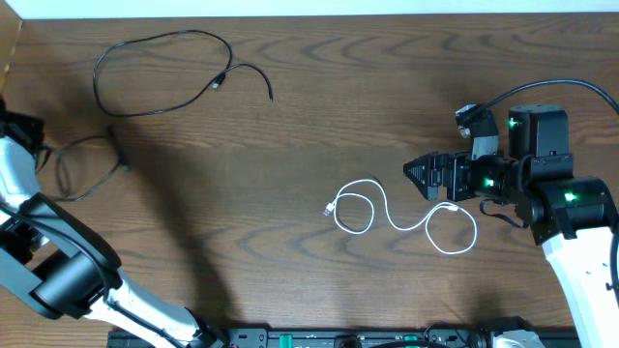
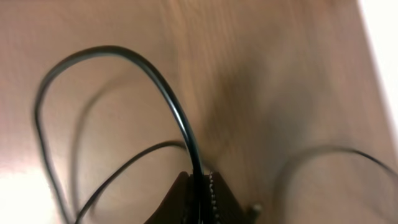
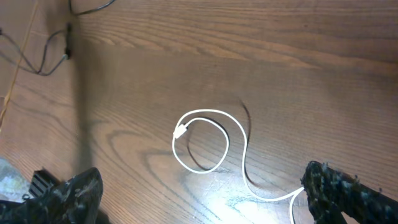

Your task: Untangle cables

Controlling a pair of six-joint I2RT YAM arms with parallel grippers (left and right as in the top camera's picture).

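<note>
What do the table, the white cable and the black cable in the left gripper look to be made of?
Table: wood or wood-look laminate, brown with flowing grain lines and a faint sheen; which of the two is unclear. White cable: likely plastic-sheathed, smooth, bends in soft loops. Black cable pinched in the left gripper: likely a rubber or plastic jacket, smooth with a slight gloss.

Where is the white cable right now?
In the overhead view, the white cable lies curled on the right half of the table, just below the right tool, far from the black cables.
</note>
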